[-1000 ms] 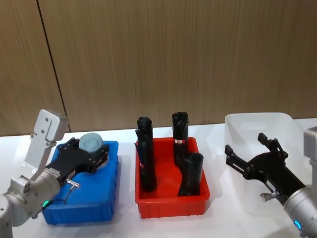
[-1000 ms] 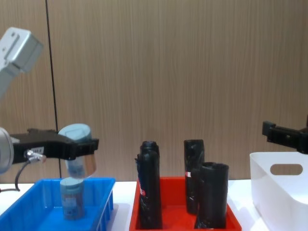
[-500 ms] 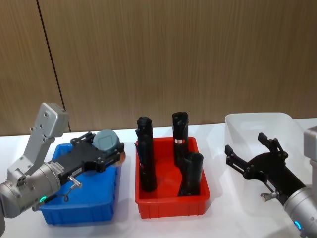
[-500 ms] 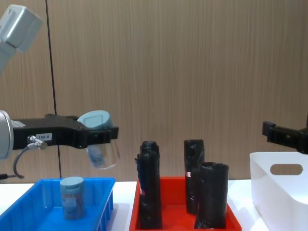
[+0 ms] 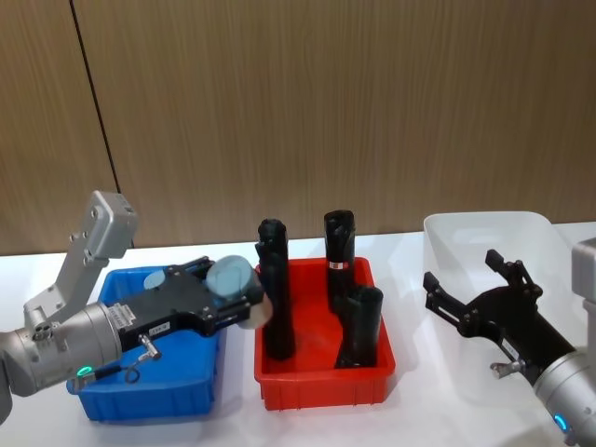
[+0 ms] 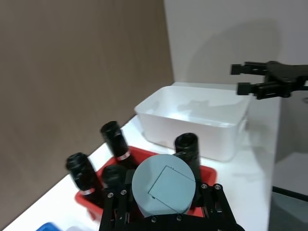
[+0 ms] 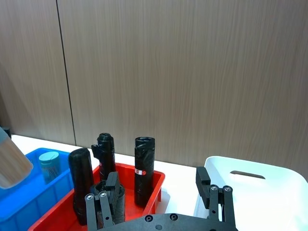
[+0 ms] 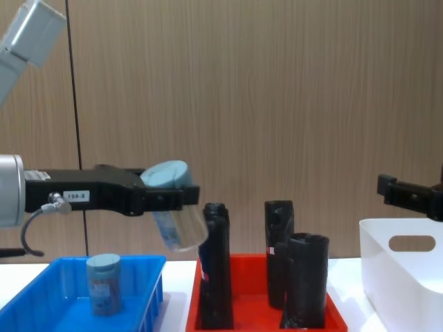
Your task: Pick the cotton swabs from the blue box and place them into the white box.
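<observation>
A cotton swab jar (image 5: 230,276) with a pale blue-grey lid hangs tilted in the air, my left gripper (image 5: 240,300) shut on it, above the gap between the blue box (image 5: 149,377) and the red bin. The chest view shows the held jar (image 8: 174,223) beside a black roll's top, and a second jar (image 8: 104,294) standing in the blue box (image 8: 41,304). In the left wrist view the held jar's lid (image 6: 163,189) faces the camera. My right gripper (image 5: 473,300) hovers open and empty at the near side of the white box (image 5: 484,240).
A red bin (image 5: 321,377) with several upright black rolls (image 5: 276,307) stands between the blue box and the white box. The rolls reach about as high as the held jar. A wooden wall runs behind the table.
My left gripper has carried the jar to the right, from above the blue box to the red bin's left edge, and the jar has tilted. The right arm has stayed still.
</observation>
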Motion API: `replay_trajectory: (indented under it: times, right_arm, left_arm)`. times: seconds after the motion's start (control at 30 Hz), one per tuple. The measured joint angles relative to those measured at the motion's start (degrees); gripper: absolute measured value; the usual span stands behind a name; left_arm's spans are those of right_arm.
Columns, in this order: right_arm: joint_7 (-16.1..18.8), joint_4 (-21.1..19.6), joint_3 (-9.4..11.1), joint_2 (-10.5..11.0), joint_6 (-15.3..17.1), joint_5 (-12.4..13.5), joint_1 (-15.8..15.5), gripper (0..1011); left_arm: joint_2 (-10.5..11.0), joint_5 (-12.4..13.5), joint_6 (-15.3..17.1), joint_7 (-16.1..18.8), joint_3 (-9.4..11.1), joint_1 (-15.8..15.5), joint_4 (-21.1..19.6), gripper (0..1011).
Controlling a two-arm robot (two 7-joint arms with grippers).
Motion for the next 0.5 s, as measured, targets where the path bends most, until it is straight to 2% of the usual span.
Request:
replay_trajectory:
  times: [0.3, 0.33, 0.37, 0.43, 0.5]
  right_arm:
    - [0.0, 0.0, 0.0, 0.0, 0.0, 0.0, 0.0, 1002]
    - [0.0, 0.0, 0.0, 0.0, 0.0, 0.0, 0.0, 1002]
    - [0.0, 0.0, 0.0, 0.0, 0.0, 0.0, 0.0, 1002]
    - [0.0, 0.0, 0.0, 0.0, 0.0, 0.0, 0.0, 1001]
    - [0.0, 0.0, 0.0, 0.0, 0.0, 0.0, 0.0, 1002]
  left_arm:
    - [-1.46, -2.43, -0.38, -9.64, 0.99, -3.01, 5.42, 659]
    - [-1.46, -2.43, -0.38, -9.64, 0.99, -3.01, 5.42, 659]
    - [-1.81, -3.13, -0.54, -11.66, 1.2, -3.73, 6.82, 659]
    - [-1.98, -3.35, -0.6, -12.24, 1.29, -4.01, 7.39, 659]
    - [-2.35, -4.16, -0.82, -14.26, 1.51, -4.73, 8.91, 659]
